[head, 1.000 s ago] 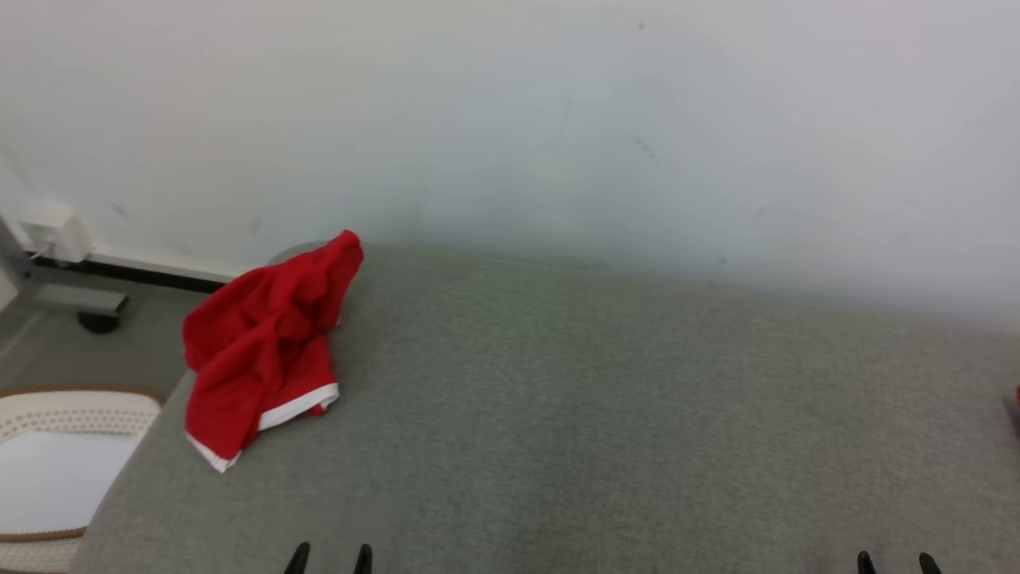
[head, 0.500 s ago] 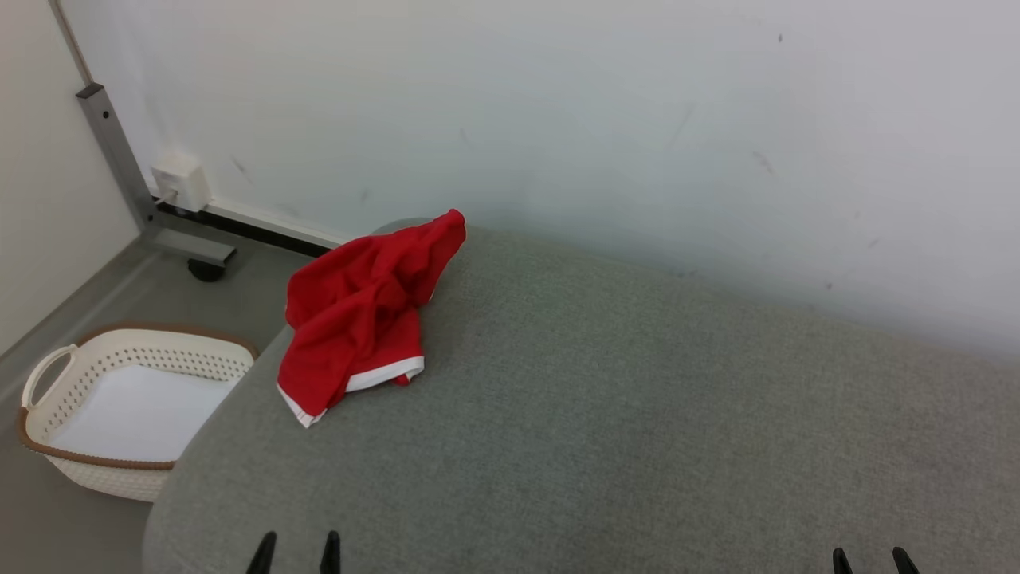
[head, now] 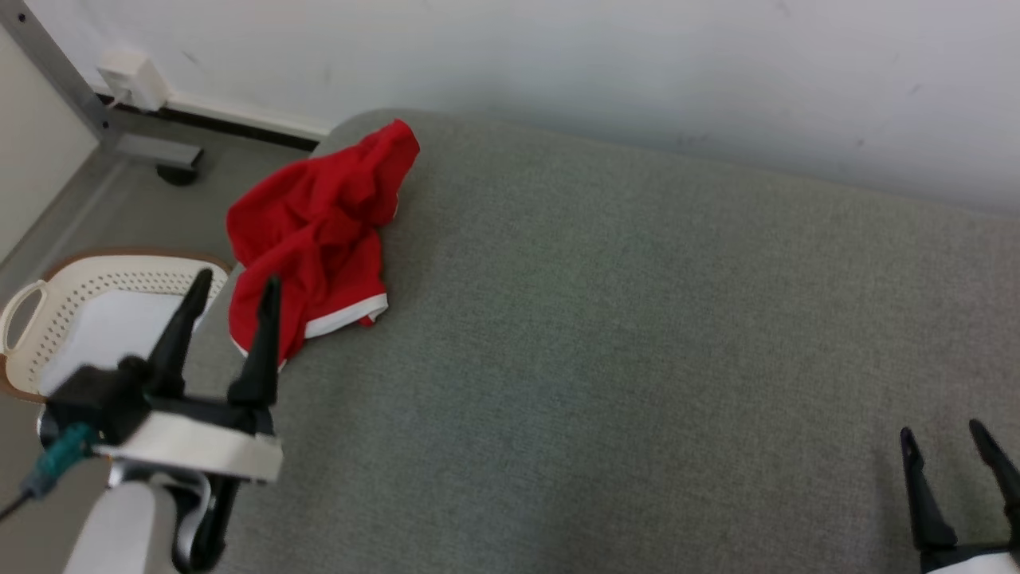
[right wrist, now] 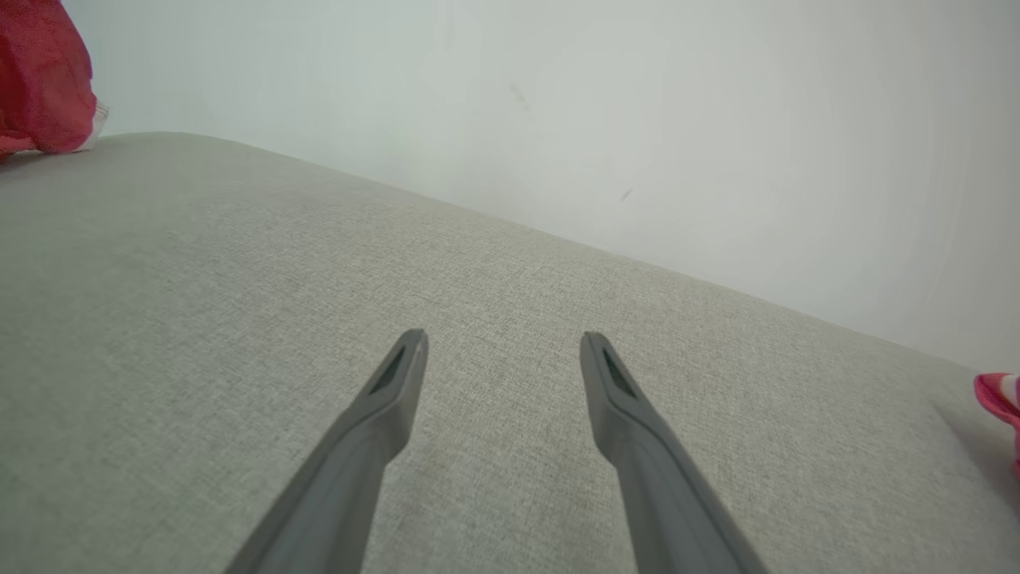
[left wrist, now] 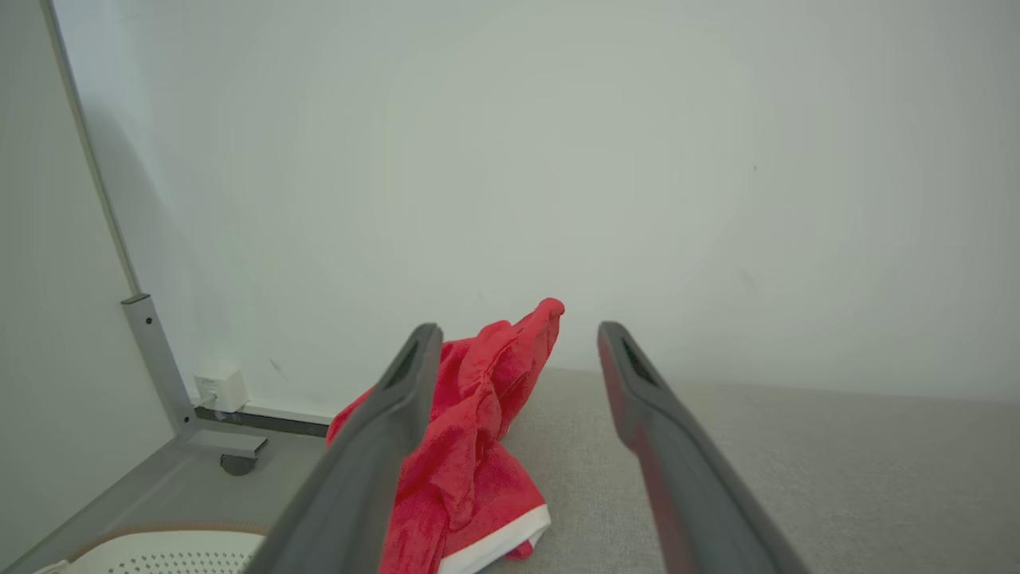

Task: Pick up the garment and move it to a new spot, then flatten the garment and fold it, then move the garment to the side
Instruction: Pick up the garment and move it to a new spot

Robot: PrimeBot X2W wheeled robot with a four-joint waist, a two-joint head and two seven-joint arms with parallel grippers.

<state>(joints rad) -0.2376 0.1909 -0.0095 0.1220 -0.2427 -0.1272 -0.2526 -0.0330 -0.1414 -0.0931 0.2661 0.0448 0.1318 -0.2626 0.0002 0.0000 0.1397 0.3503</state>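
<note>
Both grippers stand with their jaws spread wide and nothing between them. From my seat, the head view puts the left gripper (head: 237,279) up at the lower left, its two dark fingers aimed at the near hem of the red garment (head: 319,215). One fingertip overlaps the cloth in that view, but I cannot tell whether it touches. Along the left wrist view the garment sits ahead of the fingers, partly hidden behind one of them, and shows through the gap between the fingers.

That garment lies crumpled in a heap at the far left corner of the grey upholstered surface (head: 637,319), close to its rounded end. A white band of trim runs along the near hem, and a red peak stands up at the far side toward the white wall (head: 637,64). Its left side slumps toward the edge of the surface.

My right gripper (head: 940,430) is at the lower right over bare grey fabric, well apart from the garment. In its wrist view a scrap of pink striped cloth (right wrist: 1000,395) pokes in at the right edge.

On the floor left of the surface sits a cream perforated basket (head: 103,275) with a brown rim. Beyond it a grey metal post (head: 56,72) and a small white box (head: 131,76) stand against the wall.
</note>
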